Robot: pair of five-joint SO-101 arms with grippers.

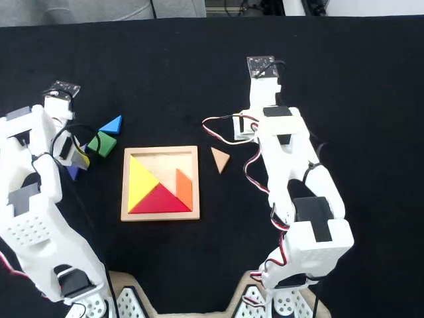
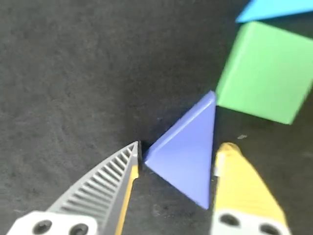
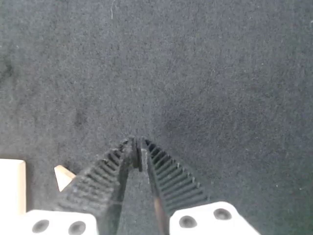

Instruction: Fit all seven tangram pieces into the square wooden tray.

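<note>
From above, my left arm hid most of the violet-blue triangle [image 1: 71, 173], and in my left wrist view the green piece [image 2: 264, 73] and light blue triangle [image 2: 279, 9] ran off the edge. My left claw [image 2: 178, 152] was closing on the violet-blue triangle, a finger at each side, left of the wooden tray [image 1: 161, 151], which held the yellow triangle [image 1: 139, 182], red triangle [image 1: 161, 200] and orange piece [image 1: 185, 187]. My right arm stretched toward the far side of the black counter [image 1: 344, 99], its right claw [image 3: 136, 147] pinched together on nothing, near the tan triangle [image 1: 220, 159] lying just right of the tray.
</note>
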